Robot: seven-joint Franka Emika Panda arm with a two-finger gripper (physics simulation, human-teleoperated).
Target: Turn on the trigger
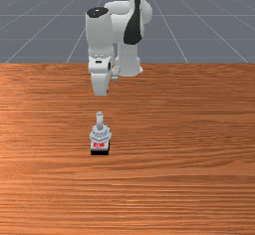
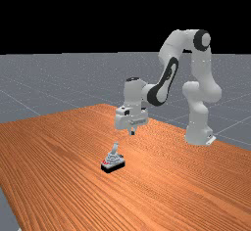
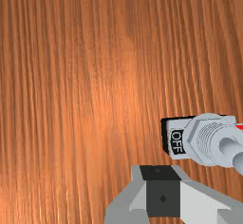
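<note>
White and grey, the single arm [image 2: 135, 93] presents its gripper [image 2: 132, 132] with jaws closed together and nothing between them. Relative to the gripper, the trigger [image 2: 113, 160] is positioned lower and farther out, on the side away from the arm's root; no contact exists. Its long axis runs roughly along that same outward line, with the OFF label [image 3: 176, 142] at the end nearer the gripper and the red marking [image 1: 99, 145] at the end farther away. The unit comprises a black base [image 2: 109, 170], a pale grey ribbed collar [image 3: 207, 137] and a slender lever [image 1: 99, 119] standing up from it. I judge that actuation requires outward travel and descent to the lever.
</note>
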